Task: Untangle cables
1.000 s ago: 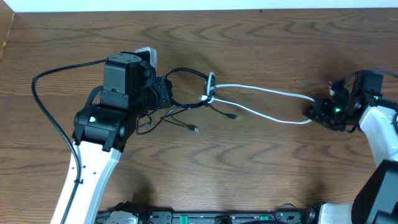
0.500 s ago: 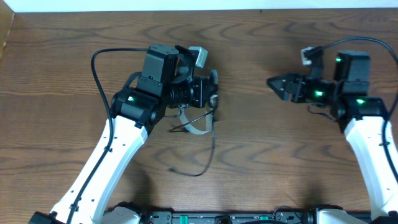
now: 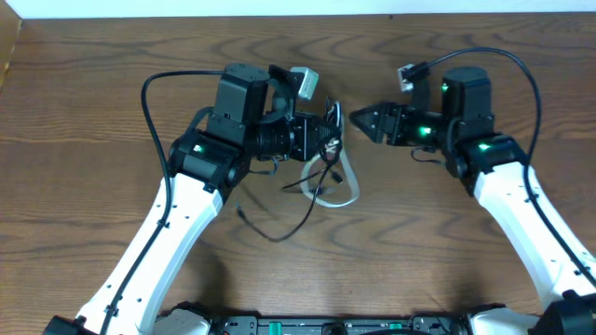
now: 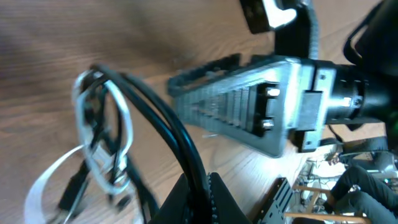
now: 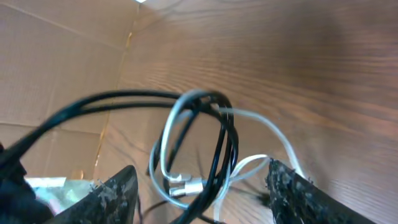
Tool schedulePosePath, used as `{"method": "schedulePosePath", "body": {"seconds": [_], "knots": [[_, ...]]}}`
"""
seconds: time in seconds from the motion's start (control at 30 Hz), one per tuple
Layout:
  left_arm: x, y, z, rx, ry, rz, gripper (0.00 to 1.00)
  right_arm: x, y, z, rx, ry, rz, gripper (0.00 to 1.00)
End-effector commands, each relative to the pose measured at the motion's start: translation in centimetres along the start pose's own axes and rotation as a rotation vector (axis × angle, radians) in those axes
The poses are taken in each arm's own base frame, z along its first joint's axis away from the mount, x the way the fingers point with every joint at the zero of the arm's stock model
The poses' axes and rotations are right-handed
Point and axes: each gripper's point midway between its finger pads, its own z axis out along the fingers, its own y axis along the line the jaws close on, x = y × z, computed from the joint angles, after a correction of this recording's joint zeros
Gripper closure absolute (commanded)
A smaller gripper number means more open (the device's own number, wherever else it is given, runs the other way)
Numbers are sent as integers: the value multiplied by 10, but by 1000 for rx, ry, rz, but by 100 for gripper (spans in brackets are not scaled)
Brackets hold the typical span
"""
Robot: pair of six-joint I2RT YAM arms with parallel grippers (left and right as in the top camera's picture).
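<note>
Clamped shut, the left claw (image 3: 328, 130) held the black cable (image 4: 168, 124), whose strands ran straight into its closed tips in the left wrist view. The white cable (image 3: 346, 191) was wound with the black one just ahead of the left claw, white loops threaded through black ones. The rest of the white cord sagged in a slack curl just below the left claw, and a black tail trailed further below it onto the desk (image 3: 447, 270).

Close beside the left claw, the right claw (image 3: 359, 120) stood wide and empty. Its tips pointed at the bundle without touching it.

A second earlier the right claw had been well away from the left claw, at the far end of the white cable, with that cord drawn out long across the desk. Since then it had let go and swung in close. The left claw had carried the bundle along with it, and the white cord had fallen back into loops beside it.

That pull did not seem to have freed anything, as the two cords still crossed. The right claw looked to be lining up a fresh grip nearer the crossing.
</note>
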Motion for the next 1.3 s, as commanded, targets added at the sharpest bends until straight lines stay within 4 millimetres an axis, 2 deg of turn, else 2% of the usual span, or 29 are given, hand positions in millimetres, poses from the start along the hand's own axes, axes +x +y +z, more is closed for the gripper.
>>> {"method": "schedulePosePath", "body": {"seconds": [0.0,0.1,0.27,0.53,0.67,0.7,0.77,0.83,0.97,1.03,1.13,1.27], "knots": [[-3,-18,-4,44,-6,22,93,6,12,12,-31,23,21,38],[-2,-18,-3,46,-2,22,92,10,22,18,-48,27,2,40],[-2,-18,-3,46,-2,21,93,16,19,30,-31,45,56,43],[-2,-18,-3,47,-1,10,93,19,17,66,-58,51,127,51],[-2,-18,-3,46,-2,7,93,16,6,74,-24,28,144,68],[-2,-18,-3,45,-2,6,93,15,1,74,-4,21,150,76],[-1,-11,-3,6,-4,-4,92,12,-3,71,6,11,150,98],[1,9,-4,-103,-8,-22,93,4,4,64,-46,8,131,99],[13,81,-21,-500,-13,-72,93,-9,27,34,-190,18,99,99],[18,105,-29,-632,-4,-85,93,-13,40,14,-268,35,83,99],[25,132,-35,-739,26,-114,93,-22,54,-18,-356,37,75,99],[29,152,-34,-770,52,-153,92,-41,48,-61,-386,-20,78,99]]}}
